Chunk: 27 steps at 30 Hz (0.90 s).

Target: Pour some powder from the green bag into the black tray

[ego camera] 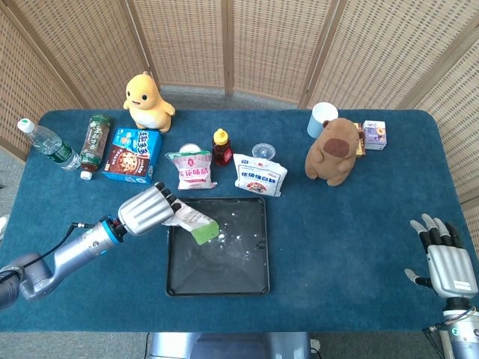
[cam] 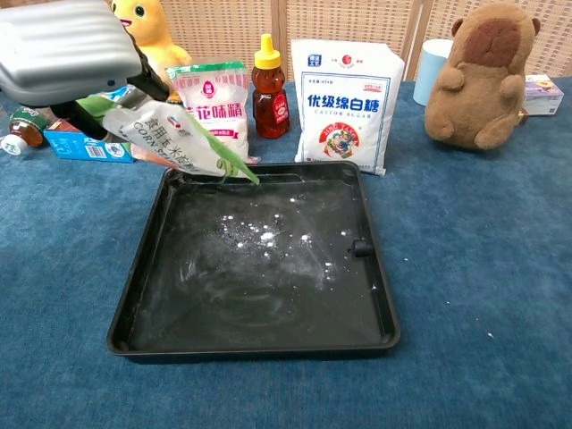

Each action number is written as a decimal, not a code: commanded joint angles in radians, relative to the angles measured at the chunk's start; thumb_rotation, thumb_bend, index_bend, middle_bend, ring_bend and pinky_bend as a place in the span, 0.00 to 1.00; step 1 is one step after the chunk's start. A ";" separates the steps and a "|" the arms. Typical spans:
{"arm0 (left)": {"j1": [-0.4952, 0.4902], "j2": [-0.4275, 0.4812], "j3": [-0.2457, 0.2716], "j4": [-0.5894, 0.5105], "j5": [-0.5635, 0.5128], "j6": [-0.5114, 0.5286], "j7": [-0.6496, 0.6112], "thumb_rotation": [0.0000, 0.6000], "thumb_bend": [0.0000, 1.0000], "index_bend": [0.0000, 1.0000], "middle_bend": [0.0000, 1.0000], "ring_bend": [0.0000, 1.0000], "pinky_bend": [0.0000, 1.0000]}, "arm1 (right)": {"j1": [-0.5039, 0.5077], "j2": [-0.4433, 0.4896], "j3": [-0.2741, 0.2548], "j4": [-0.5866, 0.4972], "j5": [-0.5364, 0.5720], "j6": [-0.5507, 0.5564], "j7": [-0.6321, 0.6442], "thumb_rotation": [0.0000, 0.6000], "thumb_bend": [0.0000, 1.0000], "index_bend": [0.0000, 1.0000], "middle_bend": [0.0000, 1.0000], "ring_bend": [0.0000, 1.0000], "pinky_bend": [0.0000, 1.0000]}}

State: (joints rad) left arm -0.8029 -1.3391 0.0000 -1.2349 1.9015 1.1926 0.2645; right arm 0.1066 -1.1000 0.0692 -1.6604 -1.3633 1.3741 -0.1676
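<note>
A: Status of pour?
B: Partly done, by the look of it. White specks scattered on the floor of the black tray (cam: 259, 331), mostly toward its far half. Only a thin dusting, so more possibly wanted. No falling stream made out in either view.

A: Location of green bag (cam: 174, 143)?
B: Tipped mouth-down over the far left corner of the tray, green lip (ego camera: 203, 231) lowest, inside the tray's outline in the head view. Contact between lip and tray floor not possible to tell.

A: Left hand (ego camera: 144, 210)?
B: Clamped around the bag's upper end, just outside the tray's left edge, bag hanging from it toward the tray's middle.

A: Right hand (ego camera: 449, 265)?
B: Well right of the tray, near the table's front edge, fingers spread, holding nothing.

A: Remaining?
B: Probably a further shake, then righting the bag and setting it down beside the tray.
</note>
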 commanded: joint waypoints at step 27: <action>-0.113 -0.010 0.049 0.081 0.232 0.025 0.293 1.00 0.46 0.90 0.79 0.73 0.70 | 0.004 -0.009 -0.002 0.006 0.009 -0.011 -0.017 1.00 0.00 0.14 0.00 0.00 0.00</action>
State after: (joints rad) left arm -0.8907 -1.3555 0.0443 -1.1520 2.0636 1.2281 0.4649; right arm 0.1104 -1.1090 0.0674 -1.6549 -1.3542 1.3636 -0.1846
